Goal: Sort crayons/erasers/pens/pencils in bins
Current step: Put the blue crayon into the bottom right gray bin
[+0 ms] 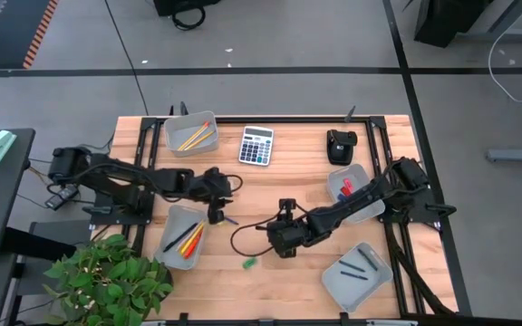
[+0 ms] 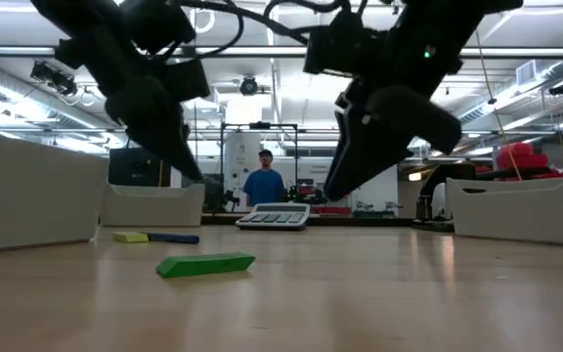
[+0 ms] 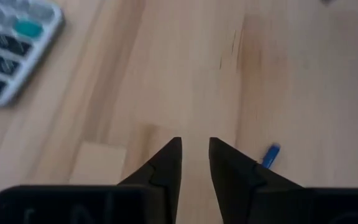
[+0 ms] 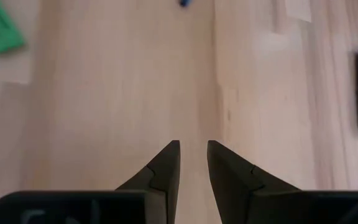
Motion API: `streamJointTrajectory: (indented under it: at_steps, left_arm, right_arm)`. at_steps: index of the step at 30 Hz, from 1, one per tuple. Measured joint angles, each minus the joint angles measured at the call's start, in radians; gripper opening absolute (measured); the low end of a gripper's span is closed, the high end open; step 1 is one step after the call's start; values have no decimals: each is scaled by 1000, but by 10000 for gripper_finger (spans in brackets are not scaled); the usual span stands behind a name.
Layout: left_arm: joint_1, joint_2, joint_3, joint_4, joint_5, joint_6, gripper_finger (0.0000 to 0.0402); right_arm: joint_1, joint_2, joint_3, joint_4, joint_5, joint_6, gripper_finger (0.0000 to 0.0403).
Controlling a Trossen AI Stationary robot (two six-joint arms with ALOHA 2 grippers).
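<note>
We see the green eraser [image 1: 249,263] lying flat on the table [image 1: 270,195] near the front edge, long axis running left to right. Both the left end effector [image 3: 195,157] and right end effector [image 4: 192,158] hover narrowly parted, holding nothing.

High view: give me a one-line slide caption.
Both grippers, left and right, hang empty mid-table; a green eraser lies loose on the wood among four partly filled bins.

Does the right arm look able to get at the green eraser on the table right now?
Probably yes. The right gripper hangs empty, fingers slightly apart, near the green eraser, which lies alone on bare wood with nothing between them.
</note>
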Motion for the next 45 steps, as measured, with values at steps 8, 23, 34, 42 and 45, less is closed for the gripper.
streamJointTrajectory:
  at_steps: [8,23,34,42,45]
  left_arm:
    - [-33,39,0,-3,-97,-5,70]
    - [-50,36,-1,56,-152,-264,50]
    - [-55,36,-1,68,-264,-265,59]
    - [-55,51,-1,41,-262,-237,88]
    - [-55,81,0,43,-230,-221,106]
  right_arm:
    - [-2,0,-17,37,-1,-85,92]
    - [16,0,-17,258,-125,-289,92]
    - [16,-1,-32,369,-129,-341,92]
    - [-7,-2,-109,437,-156,-341,92]
    - [-14,-2,-113,445,-158,-319,92]
